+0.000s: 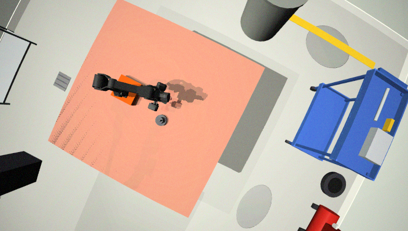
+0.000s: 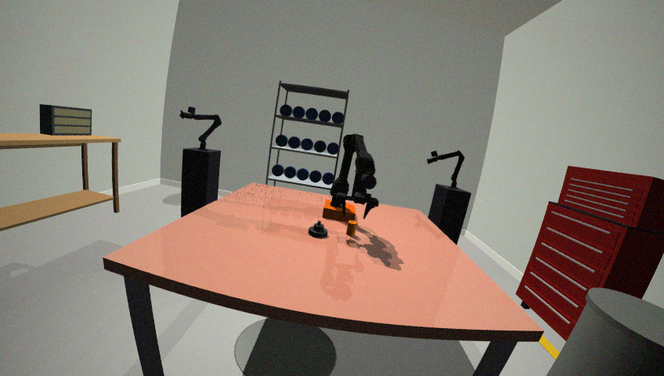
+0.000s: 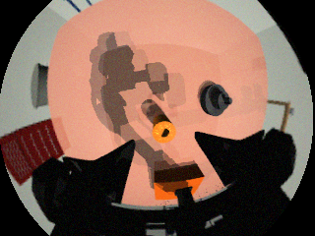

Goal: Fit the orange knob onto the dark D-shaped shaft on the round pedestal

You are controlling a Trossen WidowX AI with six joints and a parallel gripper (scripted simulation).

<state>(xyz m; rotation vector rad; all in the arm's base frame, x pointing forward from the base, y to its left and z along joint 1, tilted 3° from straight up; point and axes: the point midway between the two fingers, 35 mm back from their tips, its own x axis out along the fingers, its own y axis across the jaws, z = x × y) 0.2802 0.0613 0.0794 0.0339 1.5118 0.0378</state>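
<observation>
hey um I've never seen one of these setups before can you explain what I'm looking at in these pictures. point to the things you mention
The machine is one black robot arm standing on an orange block (image 1: 133, 101) (image 2: 331, 210) (image 3: 164, 192). One picture looks down from above, one looks across the table (image 1: 200, 128) (image 2: 302, 274) (image 3: 197, 59) from the side of the room, and one comes from the arm's wrist, so two dark fingers poke into it.

On the table, an orange knob (image 2: 351, 227) (image 3: 164, 132) stands upright beside a dark round pedestal (image 1: 161, 120) (image 2: 318, 229) (image 3: 214, 100) with a short shaft on top. The gripper (image 2: 355, 211) (image 3: 165, 140) is open above the knob, holding nothing.
</observation>
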